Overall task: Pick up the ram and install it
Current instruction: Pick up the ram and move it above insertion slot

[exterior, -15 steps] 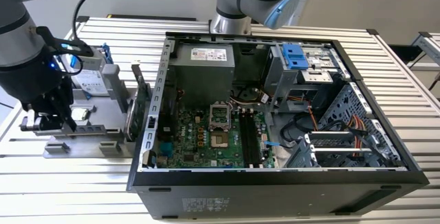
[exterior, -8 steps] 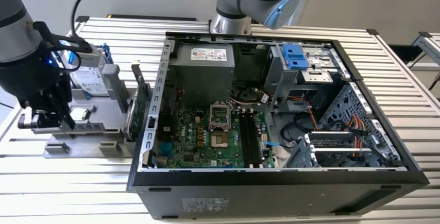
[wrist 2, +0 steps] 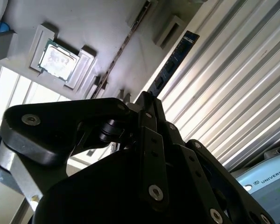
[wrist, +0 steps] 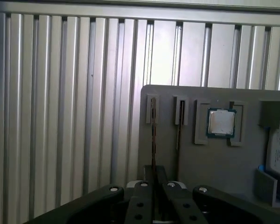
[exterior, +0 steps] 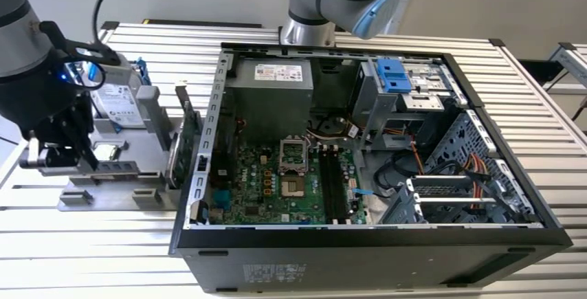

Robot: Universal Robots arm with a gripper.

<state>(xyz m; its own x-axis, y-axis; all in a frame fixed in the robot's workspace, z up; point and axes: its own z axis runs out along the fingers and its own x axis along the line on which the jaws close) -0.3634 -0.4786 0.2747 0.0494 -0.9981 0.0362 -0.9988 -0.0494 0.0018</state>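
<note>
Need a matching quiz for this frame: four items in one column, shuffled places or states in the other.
Items:
1. processor chip
2. hard drive
3. motherboard
4. gripper

Places or states:
A. inside the open computer case
B. flat in a square recess of the grey fixture
C. over one end of the grey fixture
D. propped up on the grey fixture, with blue clips on it

Pairs: 1-B, 2-D, 3-A, 4-C

Maker's lettering on the arm housing [wrist 2: 267, 183]
</note>
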